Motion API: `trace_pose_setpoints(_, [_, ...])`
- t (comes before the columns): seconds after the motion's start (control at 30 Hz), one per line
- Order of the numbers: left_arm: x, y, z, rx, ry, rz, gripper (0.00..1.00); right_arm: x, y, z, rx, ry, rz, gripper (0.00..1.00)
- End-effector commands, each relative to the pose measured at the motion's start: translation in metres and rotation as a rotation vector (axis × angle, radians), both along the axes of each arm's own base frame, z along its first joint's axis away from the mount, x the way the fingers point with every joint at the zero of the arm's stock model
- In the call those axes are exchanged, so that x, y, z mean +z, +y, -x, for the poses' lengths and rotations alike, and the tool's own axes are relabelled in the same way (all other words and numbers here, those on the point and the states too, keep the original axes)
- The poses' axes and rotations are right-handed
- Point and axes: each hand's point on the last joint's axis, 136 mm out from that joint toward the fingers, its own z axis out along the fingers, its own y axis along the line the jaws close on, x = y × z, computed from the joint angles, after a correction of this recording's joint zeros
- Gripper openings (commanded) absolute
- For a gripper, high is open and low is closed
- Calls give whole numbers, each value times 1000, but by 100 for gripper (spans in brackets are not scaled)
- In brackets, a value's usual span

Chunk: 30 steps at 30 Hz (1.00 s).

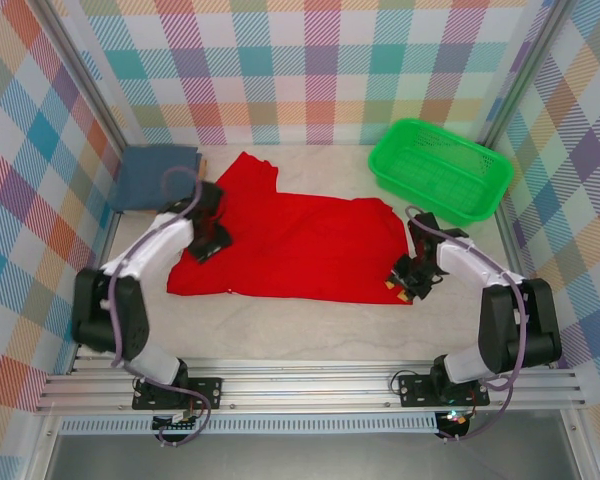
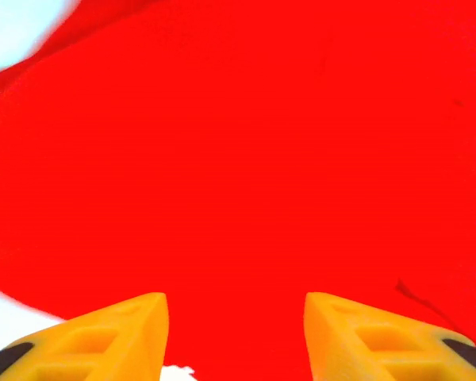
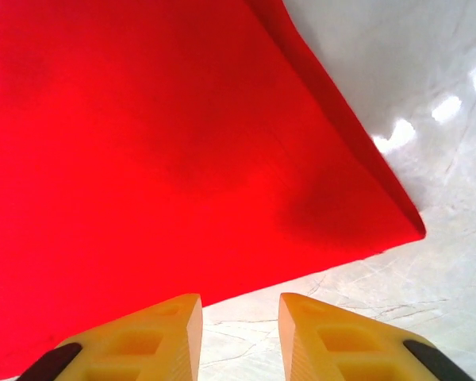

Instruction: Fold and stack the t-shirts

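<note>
Pale table [image 1: 310, 330], plaid walls [image 1: 320, 60] on three sides. Red t-shirt [image 1: 300, 245] lay spread mid-table and slate-blue t-shirt [image 1: 155, 175] lay at the far left corner. Left gripper [image 1: 210, 245] jaws stood apart over red cloth. Right gripper [image 1: 403, 284] jaws stood apart at the shirt's near right corner.

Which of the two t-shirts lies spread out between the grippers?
The red t-shirt; it lies spread across the middle, while the slate-blue t-shirt sits folded at the far left corner.

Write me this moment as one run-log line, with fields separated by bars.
red t-shirt: spread out | left gripper: open, over red cloth | right gripper: open, at its near right corner | blue t-shirt: far left corner
</note>
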Motion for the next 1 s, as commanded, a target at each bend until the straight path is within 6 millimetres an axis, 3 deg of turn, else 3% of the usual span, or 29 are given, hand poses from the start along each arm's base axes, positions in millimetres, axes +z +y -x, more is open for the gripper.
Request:
trace_pose_setpoints(0.0, [-43, 11, 17, 217, 75, 146, 44, -4, 8, -10, -71, -19, -48, 30])
trace_pose_setpoints(0.13, [-64, 41, 14, 290, 78, 116, 40, -20, -2, -17, -29, 12, 30, 28])
trace_pose_setpoints(0.27, [-76, 68, 18, 286, 161, -8, 36, -38, -24, -2, -19, 156, 139, 25])
trace_pose_setpoints(0.4, [-76, 104, 28, 298, 202, -136, 33, -46, -37, 11, -13, 224, 187, 25])
trace_pose_setpoints(0.47, [-74, 110, 29, 282, 207, -156, 33, -45, -40, 14, -2, 223, 204, 25])
trace_pose_setpoints(0.6, [-67, 93, 20, 254, 173, -66, 34, -29, -28, 5, 42, 160, 166, 25])
trace_pose_setpoints(0.73, [-11, 77, 11, 264, 35, -88, 37, 27, -10, -20, 144, -38, 197, 33])
trace_pose_setpoints(0.8, [10, 52, 1, 256, -49, -41, 39, 43, -7, -33, 137, -119, 195, 34])
trace_pose_setpoints(0.87, [13, 31, -12, 245, -66, 16, 40, 42, -4, -48, 130, -152, 188, 34])
trace_pose_setpoints(0.97, [-5, 8, -39, 215, -62, 101, 39, 26, 15, -72, 158, -143, 132, 30])
